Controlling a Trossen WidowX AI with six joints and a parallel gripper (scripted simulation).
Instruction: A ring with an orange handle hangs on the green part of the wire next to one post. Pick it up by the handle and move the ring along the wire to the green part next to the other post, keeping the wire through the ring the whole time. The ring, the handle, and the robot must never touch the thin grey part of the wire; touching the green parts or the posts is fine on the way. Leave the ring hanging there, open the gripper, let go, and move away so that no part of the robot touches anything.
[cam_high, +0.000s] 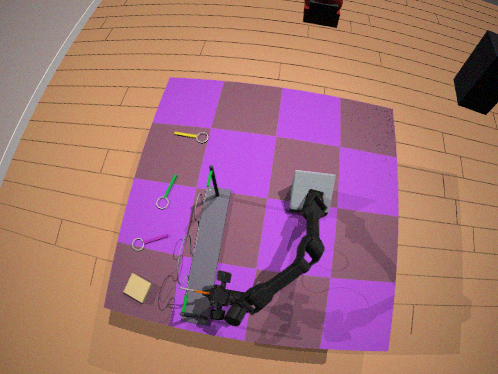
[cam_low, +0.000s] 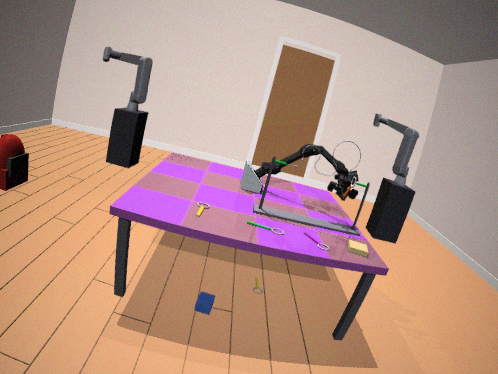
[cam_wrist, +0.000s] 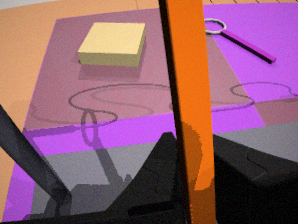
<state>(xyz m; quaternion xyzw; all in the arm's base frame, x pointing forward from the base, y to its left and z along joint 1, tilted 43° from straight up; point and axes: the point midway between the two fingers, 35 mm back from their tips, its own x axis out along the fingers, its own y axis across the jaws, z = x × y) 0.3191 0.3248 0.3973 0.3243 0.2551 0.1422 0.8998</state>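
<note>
Orange handle (cam_wrist: 189, 116): a long flat orange bar, running from the top of the wrist view down through its centre; in the top view it shows as a short orange stick in the lower middle of the frame, pointing left from the gripper.
Ring (cam_high: 187, 289): too thin to make out clearly from above; it lies at the handle's left end, close to the green wire section (cam_high: 185, 302) at the lower post.
Gripper (cam_high: 212, 295): jaws pinched on the orange handle, with the dark fingers flanking the bar on both sides in the wrist view.
Arm (cam_high: 305, 250): rises from the grey mount (cam_high: 312, 187) at centre right of the top view, bends down and left, and ends low in the frame beside the grey base plate (cam_high: 210, 240).
Wire frame: the base plate runs from mid-frame down to the lower left; the far post (cam_high: 215, 182) stands at its upper end with its own green stub.
Table edge (cam_high: 150, 315): the gripper is near the lower border of the purple checkered top; wood floor lies beyond.
Nearby items: a tan block (cam_high: 137, 287) lies left of the gripper near the lower-left corner; a magenta-handled ring (cam_high: 149, 241), a green-handled ring (cam_high: 167, 192) and a yellow-handled ring (cam_high: 191, 135) lie further up the left side, well apart from the arm.
Open room: the right half of the table holds only the arm and its mount.
</note>
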